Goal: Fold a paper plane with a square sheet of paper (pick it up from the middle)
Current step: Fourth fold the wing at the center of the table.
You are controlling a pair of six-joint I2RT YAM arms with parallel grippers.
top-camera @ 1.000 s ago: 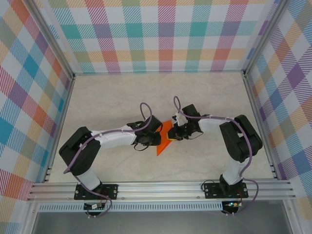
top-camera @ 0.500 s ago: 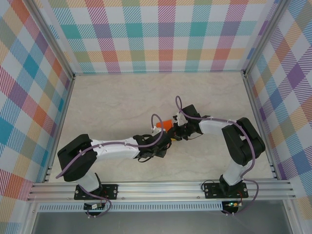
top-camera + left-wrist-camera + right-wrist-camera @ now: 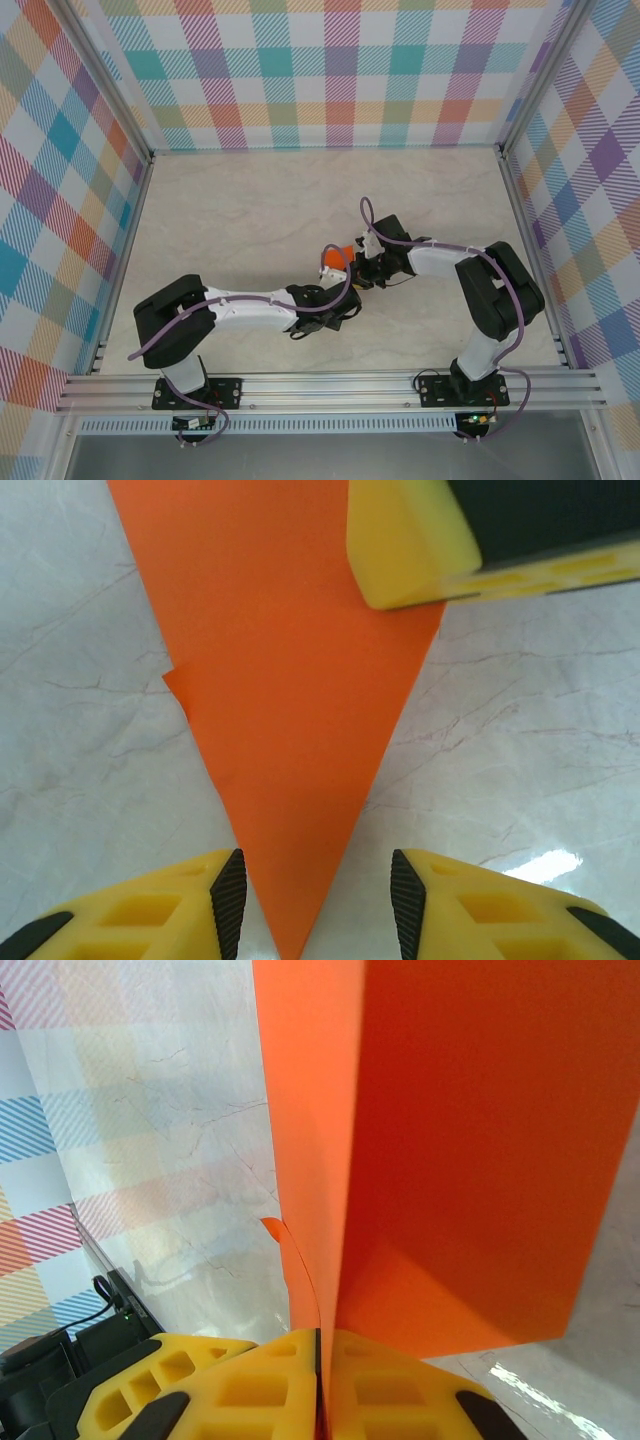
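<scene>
Orange paper plane, 1, pinched by right claw; left claw spread.

Left arm: upper link low beside its base, forearm stretched rightward toward centre. Left gripper angled down, jaws parted, black pads facing each other across a clear gap. Right arm: elbow raised at far right, forearm reaching left. Right gripper sits just beyond the left one, yellow fingers pressed flat together, pinching the folded orange paper.
</scene>
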